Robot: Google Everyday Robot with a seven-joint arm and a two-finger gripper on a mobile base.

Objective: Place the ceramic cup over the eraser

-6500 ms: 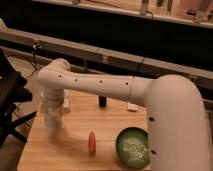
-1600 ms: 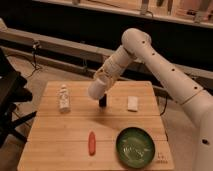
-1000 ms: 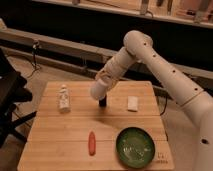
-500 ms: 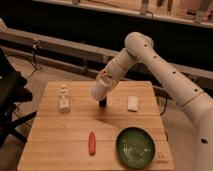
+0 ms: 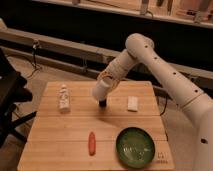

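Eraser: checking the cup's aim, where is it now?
Camera view: the eraser stands mid-table, between the bottle and the flat white piece, just under the ceramic cup held by the gripper.

The off-white, handleless cup point(image 5: 101, 91), mouth down and slightly tilted, is clamped in the gripper point(image 5: 107, 80) right above the small black eraser point(image 5: 103, 104), which stands upright, its lower part showing below the cup's rim.

Beneath the gripper point(image 5: 104, 86) spreads a pale wooden table point(image 5: 55, 145) on a tan floor point(image 5: 47, 74). Behind the gripper a long grey rail point(image 5: 55, 42) crosses a dark, dimly lit wall. Well off to its camera-left stands a black chair point(image 5: 10, 95).
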